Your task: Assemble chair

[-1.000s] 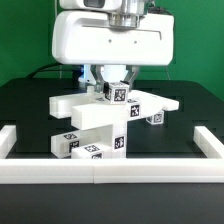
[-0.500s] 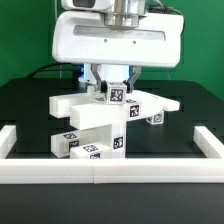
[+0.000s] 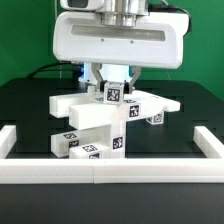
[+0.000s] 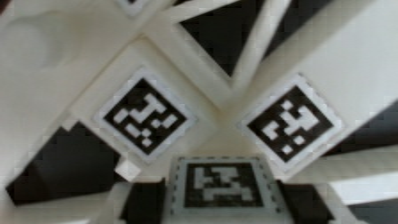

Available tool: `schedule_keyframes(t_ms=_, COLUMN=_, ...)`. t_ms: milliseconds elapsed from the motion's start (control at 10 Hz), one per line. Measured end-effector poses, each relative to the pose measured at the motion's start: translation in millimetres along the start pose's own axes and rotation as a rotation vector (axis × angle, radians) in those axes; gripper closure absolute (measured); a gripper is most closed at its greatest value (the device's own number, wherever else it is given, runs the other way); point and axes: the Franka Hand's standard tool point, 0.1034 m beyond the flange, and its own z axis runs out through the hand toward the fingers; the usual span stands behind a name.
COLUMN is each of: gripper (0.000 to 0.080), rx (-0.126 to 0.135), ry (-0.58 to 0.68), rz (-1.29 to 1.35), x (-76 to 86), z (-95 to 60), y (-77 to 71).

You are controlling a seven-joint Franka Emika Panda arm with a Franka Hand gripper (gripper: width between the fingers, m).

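The chair (image 3: 100,122) is a stack of white blocky tagged parts standing mid-table in the exterior view. A long bar (image 3: 145,103) lies across its top, and tagged blocks (image 3: 88,145) sit at its base. My gripper (image 3: 114,93) hangs straight above it, shut on a small tagged white piece (image 3: 115,96) at the top of the stack. In the wrist view that piece (image 4: 222,186) sits between my dark fingers (image 4: 146,190), with two larger tags on the white parts (image 4: 143,115) beyond it.
A long white border rail (image 3: 110,171) runs along the front and both sides of the black table. A small tagged white cube (image 3: 154,118) sits to the exterior view's right of the stack.
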Motion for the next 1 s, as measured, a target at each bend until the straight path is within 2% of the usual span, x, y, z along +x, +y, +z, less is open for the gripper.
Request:
schedule_keyframes(t_ms=700, gripper=0.0510, rx=0.033, ry=0.001, rz=0.385, x=0.7, z=0.8, y=-3.0)
schedule_keyframes(t_ms=900, gripper=0.0501, rx=0.037, ry=0.000, rz=0.405, x=0.5, z=0.8, y=-3.9)
schedule_keyframes(t_ms=1000, gripper=0.0298, rx=0.035, ry=0.001, rz=0.384, x=0.4, z=0.9, y=-3.9)
